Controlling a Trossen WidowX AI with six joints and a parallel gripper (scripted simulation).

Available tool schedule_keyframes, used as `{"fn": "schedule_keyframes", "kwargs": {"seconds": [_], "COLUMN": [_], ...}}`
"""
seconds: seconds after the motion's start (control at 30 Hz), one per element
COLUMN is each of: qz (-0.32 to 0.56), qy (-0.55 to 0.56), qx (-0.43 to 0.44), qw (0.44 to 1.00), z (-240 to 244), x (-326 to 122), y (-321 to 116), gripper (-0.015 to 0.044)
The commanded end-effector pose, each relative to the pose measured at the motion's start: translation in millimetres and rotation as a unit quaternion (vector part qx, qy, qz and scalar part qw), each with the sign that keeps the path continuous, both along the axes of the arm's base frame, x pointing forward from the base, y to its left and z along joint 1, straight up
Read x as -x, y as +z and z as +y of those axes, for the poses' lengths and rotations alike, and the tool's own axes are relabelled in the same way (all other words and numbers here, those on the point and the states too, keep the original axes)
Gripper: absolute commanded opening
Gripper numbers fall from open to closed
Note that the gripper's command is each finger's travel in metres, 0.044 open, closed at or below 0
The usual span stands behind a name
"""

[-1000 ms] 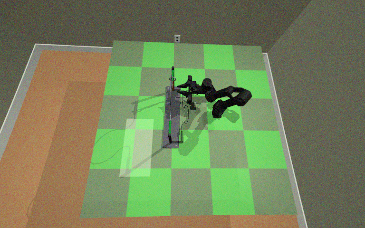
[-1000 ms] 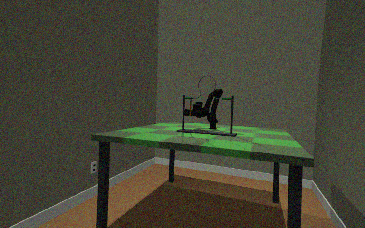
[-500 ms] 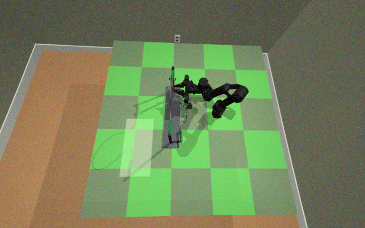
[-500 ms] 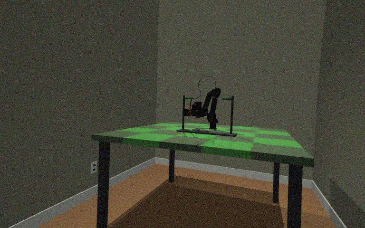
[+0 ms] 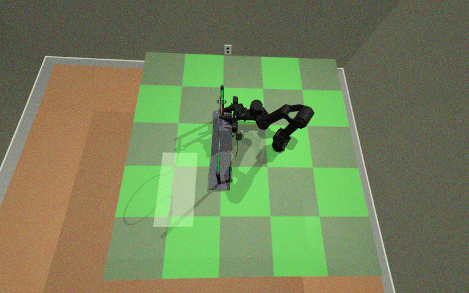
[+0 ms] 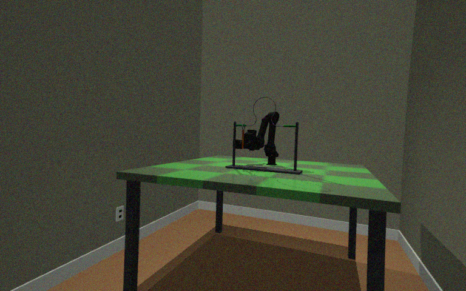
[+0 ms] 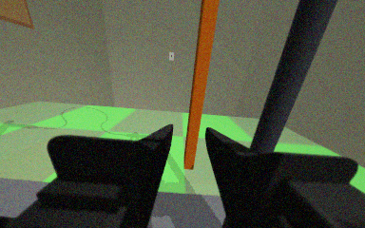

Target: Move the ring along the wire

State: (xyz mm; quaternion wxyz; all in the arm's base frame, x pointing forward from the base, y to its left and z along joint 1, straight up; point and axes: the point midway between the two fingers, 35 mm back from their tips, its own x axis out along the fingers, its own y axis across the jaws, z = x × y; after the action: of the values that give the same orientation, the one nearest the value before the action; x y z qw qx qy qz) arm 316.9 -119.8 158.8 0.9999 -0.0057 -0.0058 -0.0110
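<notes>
Ring on green wire, slim orange handle hanging near-upright; my tool partly open, gripping nothing.

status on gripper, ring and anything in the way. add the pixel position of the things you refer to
Gripper (image 5: pixel 226 113) (image 6: pixel 236 144) (image 7: pixel 189 130) open, nothing held, fingers either side of handle (image 5: pixel 222 110) (image 6: pixel 243 138) (image 7: pixel 201 78). Ring (image 5: pixel 222 105) hanging on green wire by far-side post (image 6: pixel 234 147) (image 7: pixel 296 71). That post stands close beside one finger.
</notes>
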Motion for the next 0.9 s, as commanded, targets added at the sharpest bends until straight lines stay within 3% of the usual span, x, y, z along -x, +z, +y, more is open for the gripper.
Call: {"fn": "schedule_keyframes", "kwargs": {"seconds": [0.0,0.87], "qz": [-0.003,-0.003], "qy": [-0.001,-0.001], "qx": [0.0,0.0], "qw": [1.0,1.0], "z": [-0.8,0.1], "x": [-7.4,-14.7], "y": [1.3,0.6], "gripper": [0.016,0.016]}}
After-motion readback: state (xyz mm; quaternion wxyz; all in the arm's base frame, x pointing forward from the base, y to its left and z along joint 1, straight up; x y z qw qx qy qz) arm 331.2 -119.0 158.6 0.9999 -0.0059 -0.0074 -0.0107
